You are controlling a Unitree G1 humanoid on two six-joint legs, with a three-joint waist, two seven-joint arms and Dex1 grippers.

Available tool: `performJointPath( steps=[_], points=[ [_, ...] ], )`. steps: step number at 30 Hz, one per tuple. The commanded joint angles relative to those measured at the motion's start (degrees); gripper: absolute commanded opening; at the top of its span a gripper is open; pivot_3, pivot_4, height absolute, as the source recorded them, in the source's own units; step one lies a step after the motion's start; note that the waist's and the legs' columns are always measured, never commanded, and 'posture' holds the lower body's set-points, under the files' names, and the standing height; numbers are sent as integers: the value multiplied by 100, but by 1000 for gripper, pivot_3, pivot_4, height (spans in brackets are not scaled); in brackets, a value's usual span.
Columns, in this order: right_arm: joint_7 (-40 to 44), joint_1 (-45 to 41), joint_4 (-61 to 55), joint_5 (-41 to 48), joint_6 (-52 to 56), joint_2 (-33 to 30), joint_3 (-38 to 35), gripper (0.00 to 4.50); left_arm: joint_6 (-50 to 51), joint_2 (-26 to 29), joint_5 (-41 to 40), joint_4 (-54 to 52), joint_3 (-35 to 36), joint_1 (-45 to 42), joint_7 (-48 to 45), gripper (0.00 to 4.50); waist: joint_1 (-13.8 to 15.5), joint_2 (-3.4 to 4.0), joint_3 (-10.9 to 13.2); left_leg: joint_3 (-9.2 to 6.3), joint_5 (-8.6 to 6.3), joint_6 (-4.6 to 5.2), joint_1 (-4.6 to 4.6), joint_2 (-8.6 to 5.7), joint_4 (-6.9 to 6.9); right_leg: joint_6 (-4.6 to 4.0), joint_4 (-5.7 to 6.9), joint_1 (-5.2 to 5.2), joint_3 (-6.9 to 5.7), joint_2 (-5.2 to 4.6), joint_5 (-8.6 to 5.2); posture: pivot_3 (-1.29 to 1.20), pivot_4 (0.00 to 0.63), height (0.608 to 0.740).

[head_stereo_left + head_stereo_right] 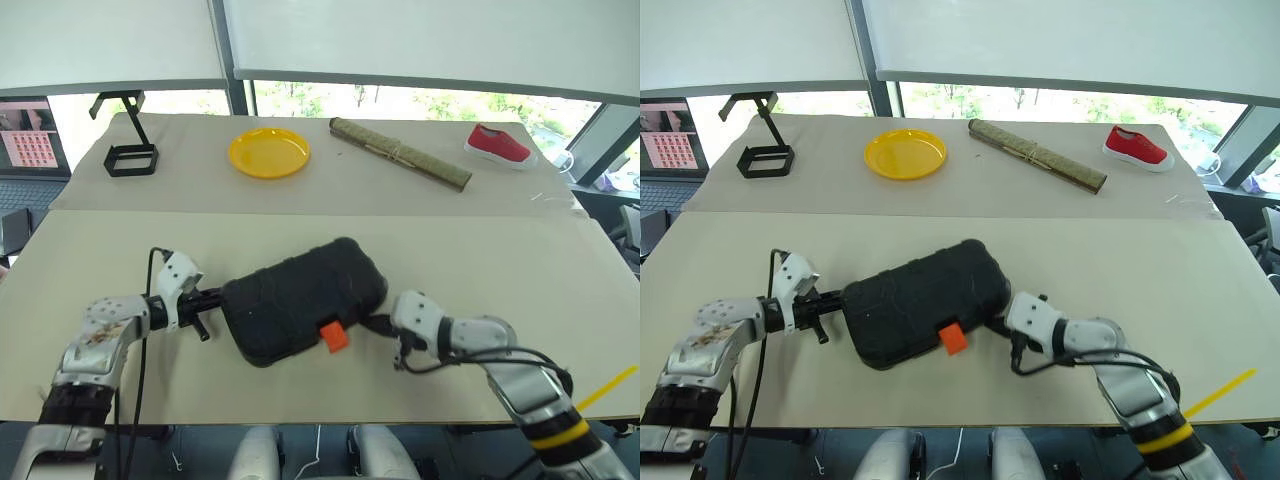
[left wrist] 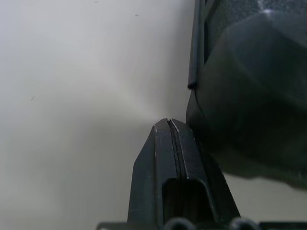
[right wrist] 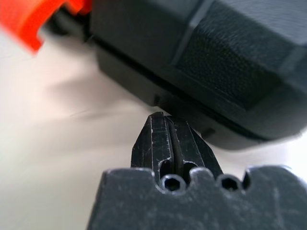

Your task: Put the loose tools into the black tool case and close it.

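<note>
The black tool case [image 1: 300, 300] lies closed on the near table, set at a slant, with its orange latch [image 1: 334, 336] facing the front edge. My left gripper [image 1: 214, 297] is shut, and its tips rest against the case's left end. In the left wrist view its fingers [image 2: 160, 143] are pressed together beside the case wall [image 2: 254, 86]. At the case's right end my right gripper [image 1: 378, 323] is shut too. The right wrist view shows its tips [image 3: 160, 120] just under the case's lower edge [image 3: 216, 62]. The loose tools are out of view.
On the far table stand a black wire stand [image 1: 130, 152], a yellow plate [image 1: 268, 152], a rolled bamboo mat [image 1: 400, 153] and a red shoe [image 1: 497, 145]. Bare table lies on either side of the case.
</note>
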Motion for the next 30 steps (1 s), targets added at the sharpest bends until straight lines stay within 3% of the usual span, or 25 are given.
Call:
performJointPath(
  steps=[1,6,12,19,30],
  points=[
    [46,-264,93,104,-231,35,-207,89,-43,-173,-437,-697,511,287,194,39,27,0,0,-1,0,0,-1,-1,0,0,0,-1,-1,-1,0,0,150,740],
    [927,317,-659,940,-10,-440,-557,89,134,-241,-1073,-1034,942,-232,221,39,174,-3,2,-9,1,-1,-16,-8,9,0,-3,2,-17,-11,1,0,150,740],
    [1236,840,-1629,1592,540,-969,-897,89,685,21,-1050,-1092,52,-1115,-313,39,163,-2,1,-9,1,-1,-10,-14,8,5,-8,11,-13,-11,2,0,150,740],
    [1010,655,-1714,1567,782,-749,-699,89,276,-125,-200,-485,-1130,-1701,-654,39,90,-3,1,-9,1,-1,-6,-13,7,4,-8,10,-8,-1,2,0,150,740],
    [996,219,-1275,1280,634,-371,-193,89,45,-147,109,-117,-1297,-1623,-804,39,81,1,-1,-8,1,0,0,-13,8,5,-7,14,-7,-2,2,0,150,740]
  ],
)
